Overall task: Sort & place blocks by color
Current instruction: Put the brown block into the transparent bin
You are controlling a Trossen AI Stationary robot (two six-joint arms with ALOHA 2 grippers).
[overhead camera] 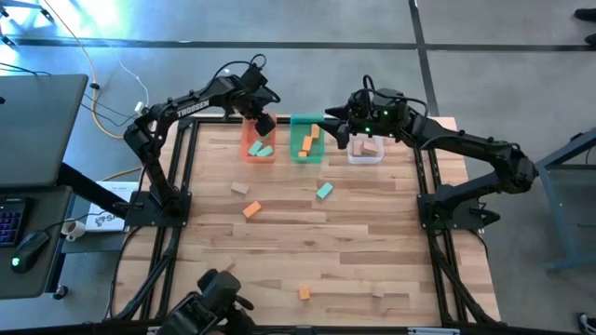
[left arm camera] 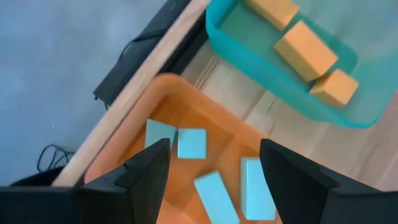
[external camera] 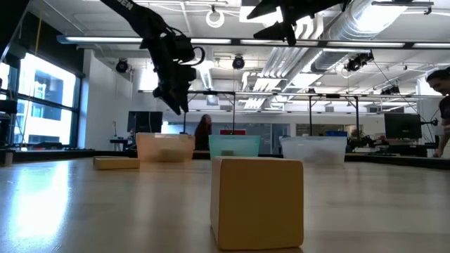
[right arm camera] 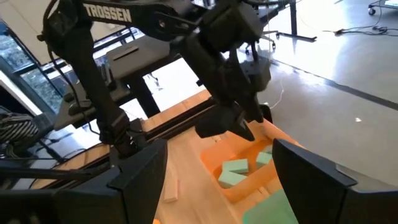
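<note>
My left gripper (overhead camera: 264,124) (left arm camera: 214,155) hangs open and empty above the orange tray (overhead camera: 259,146), which holds several teal blocks (left arm camera: 191,142). The green tray (overhead camera: 307,140) holds three orange blocks (left arm camera: 306,51). The clear tray (overhead camera: 366,151) holds tan blocks (overhead camera: 370,146). My right gripper (overhead camera: 337,128) (right arm camera: 221,155) is open and empty, in the air between the green and clear trays, facing the left arm. Loose on the table lie a teal block (overhead camera: 324,191), two orange blocks (overhead camera: 251,210) (overhead camera: 304,293) and two tan blocks (overhead camera: 240,188) (overhead camera: 379,291).
The three trays stand in a row at the table's far edge (overhead camera: 317,119). A black frame rail (overhead camera: 424,186) runs along each side of the table. In the low view an orange block (external camera: 256,204) stands close to the camera. A desk with a mouse (overhead camera: 28,247) is to the left.
</note>
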